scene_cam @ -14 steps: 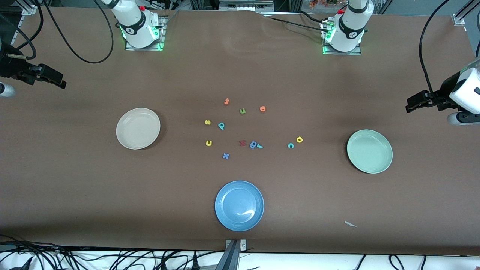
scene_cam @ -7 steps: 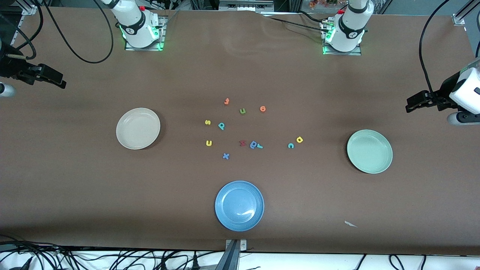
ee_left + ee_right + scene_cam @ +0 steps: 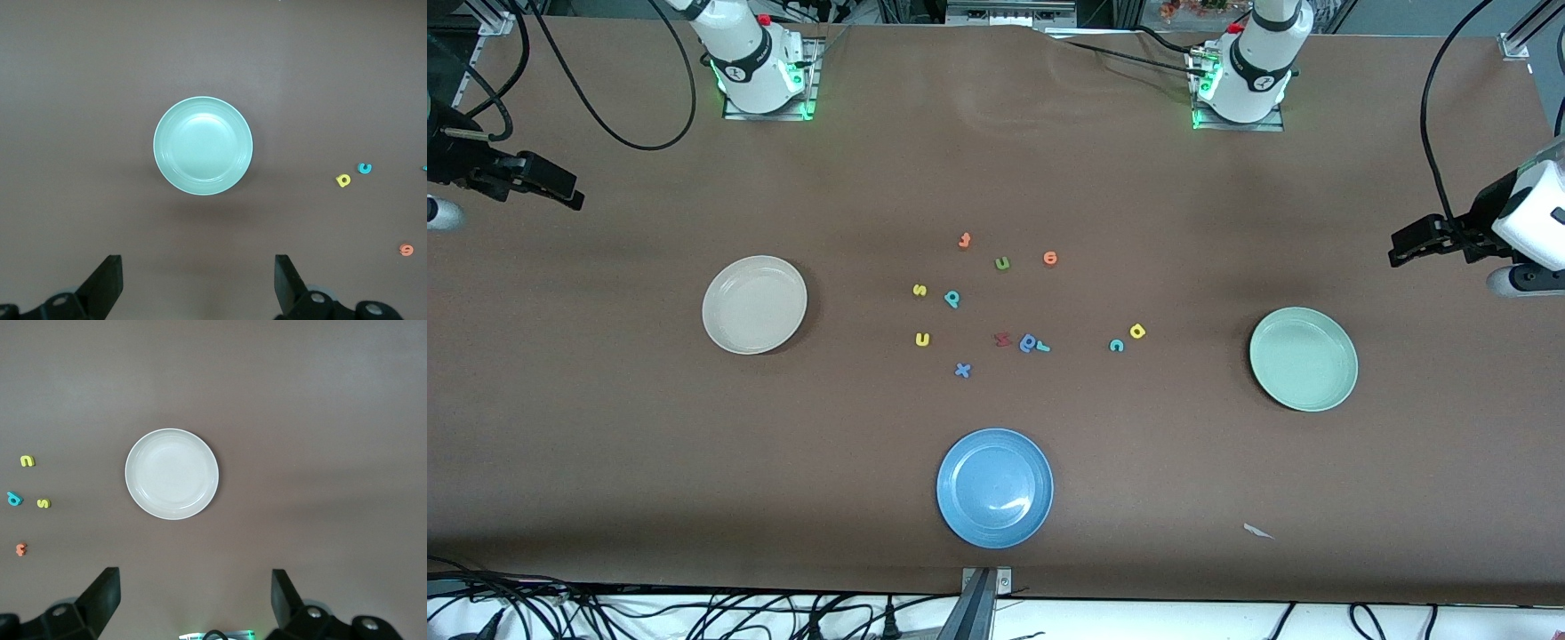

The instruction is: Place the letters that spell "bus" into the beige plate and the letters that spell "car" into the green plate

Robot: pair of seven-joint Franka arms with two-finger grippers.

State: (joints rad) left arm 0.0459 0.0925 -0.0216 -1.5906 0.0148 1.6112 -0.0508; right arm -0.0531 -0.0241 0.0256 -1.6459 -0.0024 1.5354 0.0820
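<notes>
While both arms wait at the table's ends, every letter lies loose on the brown table (image 3: pixel 1227 222) and all three plates are bare.

Plates, three: beige plate (image 3: pixel 754 305) at mid-left of the front view, green plate (image 3: pixel 1304 358) at mid-right, blue plate (image 3: pixel 995 488) low centre.

Letters, twelve, all in the centre cluster between the beige and green plates:
- yellow, three: "s" (image 3: pixel 919 290), "u" (image 3: pixel 923 339) just below it in the frame, "a" (image 3: pixel 1137 332) at the cluster's right edge.
- teal, three: "b" (image 3: pixel 951 299) just beside the "s"; "c" (image 3: pixel 1116 345) nearly touching the "a"; "r" (image 3: pixel 1042 347) touching the blue round-bowled letter (image 3: pixel 1029 342).
- orange, two: one (image 3: pixel 964 240) at the cluster's top, a round one (image 3: pixel 1050 258) toward the upper right.
- green "u" (image 3: pixel 1002 263), one, between the two orange letters.
- red letter (image 3: pixel 1002 339), one, beside the blue round-bowled one.
- blue, two: "x" (image 3: pixel 962 370), lowest of the cluster; a round-bowled one beside the red letter.

Grippers, two:
- right gripper (image 3: pixel 551 189), far left edge of the front view, up in the air over bare table. Fingers spread wide, nothing between them; its wrist view looks down on the beige plate (image 3: pixel 172 473).
- left gripper (image 3: pixel 1409 246), far right edge, over bare table. Fingers likewise apart and empty; its wrist view centres the green plate (image 3: pixel 203 146), with the "a" (image 3: pixel 343 180) and "c" (image 3: pixel 364 168) toward the frame's right.

A small white scrap (image 3: pixel 1258 531) lies on the table at lower right.
</notes>
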